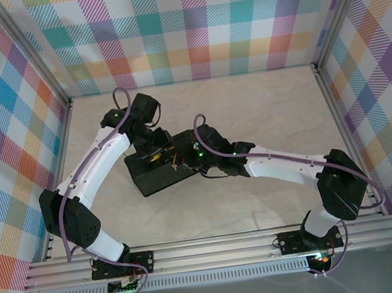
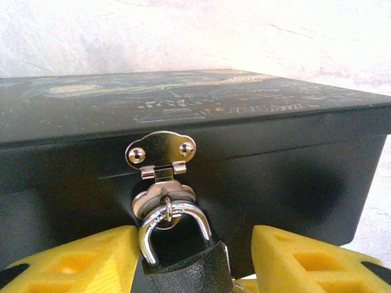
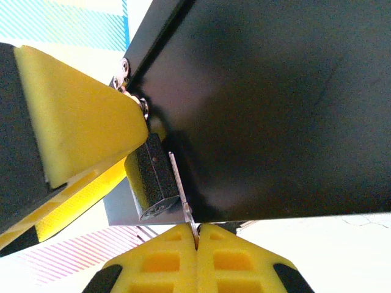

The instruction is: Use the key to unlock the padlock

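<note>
The small black padlock (image 2: 183, 271) hangs by its silvery shackle (image 2: 146, 235) from the hasp (image 2: 160, 152) on the front of the dark box (image 2: 287, 165). My left gripper (image 2: 195, 239) is open with the padlock between its fingers. One yellow finger (image 2: 79, 262) lies against the padlock's side, and a gap shows before the other (image 2: 305, 262). My right gripper (image 3: 197, 239) is shut on the key (image 3: 181, 192). Its thin blade runs up beside the padlock (image 3: 149, 180), between it and the box (image 3: 275, 110). From above, both grippers (image 1: 155, 151) (image 1: 185, 159) meet at the box (image 1: 153, 179).
The box stands mid-table on a pale marbled surface (image 1: 270, 109). Plaid walls (image 1: 195, 25) close in the back and both sides, with aluminium posts at the corners. A metal rail (image 1: 215, 248) carrying the arm bases runs along the near edge.
</note>
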You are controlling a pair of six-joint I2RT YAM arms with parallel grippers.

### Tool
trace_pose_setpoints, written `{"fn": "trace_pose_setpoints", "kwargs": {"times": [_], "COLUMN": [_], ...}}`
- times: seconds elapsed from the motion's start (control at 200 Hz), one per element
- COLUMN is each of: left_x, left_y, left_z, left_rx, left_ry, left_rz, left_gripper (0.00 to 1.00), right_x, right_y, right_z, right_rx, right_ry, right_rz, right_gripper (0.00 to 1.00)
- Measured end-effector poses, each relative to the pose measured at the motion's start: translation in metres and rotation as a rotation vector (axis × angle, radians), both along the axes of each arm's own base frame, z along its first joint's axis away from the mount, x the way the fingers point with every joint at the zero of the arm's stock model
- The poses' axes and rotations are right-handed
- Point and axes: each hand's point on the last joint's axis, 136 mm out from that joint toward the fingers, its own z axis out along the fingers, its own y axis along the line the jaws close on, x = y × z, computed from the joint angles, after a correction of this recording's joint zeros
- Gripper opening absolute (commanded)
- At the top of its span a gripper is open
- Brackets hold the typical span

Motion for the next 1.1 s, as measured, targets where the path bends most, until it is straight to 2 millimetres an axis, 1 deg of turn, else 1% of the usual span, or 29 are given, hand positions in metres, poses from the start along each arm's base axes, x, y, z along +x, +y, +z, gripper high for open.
{"fn": "trace_pose_setpoints", "kwargs": {"times": [0.185, 0.385, 0.54, 0.675, 0.75, 0.81, 0.925, 0.93, 0.97, 1.1], "left_x": [0.0, -0.014, -0.018, -0.013, -0.006, -0.001, 0.009, 0.011, 0.014, 0.019], "left_y": [-0.001, -0.004, 0.007, 0.02, 0.03, 0.042, 0.073, 0.076, 0.089, 0.123], "left_z": [0.002, 0.003, 0.006, 0.016, 0.024, 0.028, 0.03, 0.03, 0.03, 0.026], "left_rx": [-0.007, -0.011, -0.003, -0.013, -0.018, -0.012, 0.024, 0.03, 0.046, 0.075], "left_ry": [0.0, 0.049, 0.069, 0.046, 0.025, 0.007, -0.02, -0.024, -0.036, -0.062], "left_rz": [-0.003, -0.023, -0.01, 0.018, 0.043, 0.067, 0.131, 0.137, 0.159, 0.224], "left_gripper": [0.53, 0.55, 0.55, 0.57, 0.58, 0.58, 0.59, 0.59, 0.59, 0.59], "right_x": [0.001, 0.005, 0.006, 0.007, 0.006, 0.007, 0.006, 0.006, 0.006, 0.007], "right_y": [-0.001, -0.005, -0.006, -0.006, -0.006, -0.006, -0.006, -0.006, -0.006, -0.007], "right_z": [0.001, 0.002, 0.001, 0.001, 0.001, 0.001, 0.001, 0.001, 0.002, 0.001], "right_rx": [-0.008, -0.03, -0.035, -0.036, -0.036, -0.038, -0.042, -0.043, -0.044, -0.047], "right_ry": [0.01, 0.011, 0.007, 0.007, 0.006, 0.003, -0.007, -0.007, -0.01, -0.012], "right_rz": [-0.032, -0.069, -0.079, -0.079, -0.078, -0.075, -0.065, -0.065, -0.062, -0.052], "right_gripper": [0.0, 0.0, 0.0, 0.0, 0.0, 0.0, 0.0, 0.0, 0.0, 0.0]}}
